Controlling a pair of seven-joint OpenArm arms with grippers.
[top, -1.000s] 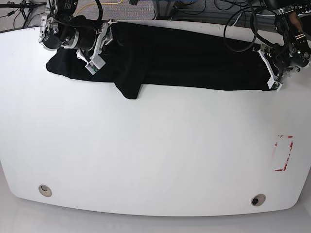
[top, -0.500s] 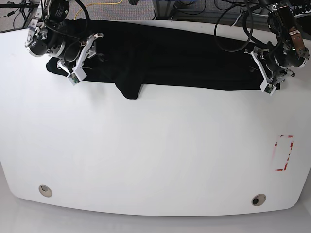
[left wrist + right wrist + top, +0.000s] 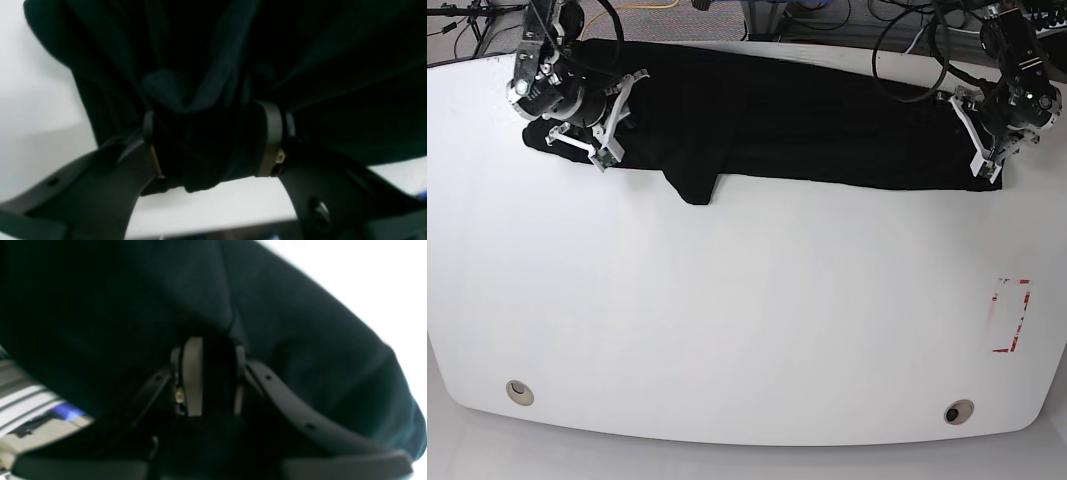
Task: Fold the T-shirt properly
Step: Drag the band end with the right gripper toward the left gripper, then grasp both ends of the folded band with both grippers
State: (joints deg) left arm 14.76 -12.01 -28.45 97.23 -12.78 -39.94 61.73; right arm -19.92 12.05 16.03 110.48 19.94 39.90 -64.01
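Observation:
The black T-shirt (image 3: 807, 110) lies stretched in a long band along the table's far edge, plain side up, with a flap (image 3: 695, 185) hanging toward me. At the band's end on the left of the base view, my right gripper (image 3: 615, 122) sits on the cloth. In the right wrist view its fingers (image 3: 192, 376) stand close together with dark cloth (image 3: 300, 340) between them. My left gripper (image 3: 985, 150) holds the opposite end. In the left wrist view it (image 3: 210, 143) is shut on a thick bunch of the shirt (image 3: 200, 100).
The white table (image 3: 747, 300) stretches wide toward me. A red-marked rectangle (image 3: 1010, 315) lies near its right edge. Two round holes (image 3: 519, 392) (image 3: 958, 411) sit near the front corners. Cables (image 3: 907, 40) and stands crowd the space behind the far edge.
My right gripper's jaws have closed onto the shirt's end after shifting about over it. The left gripper kept its grip and barely moved.

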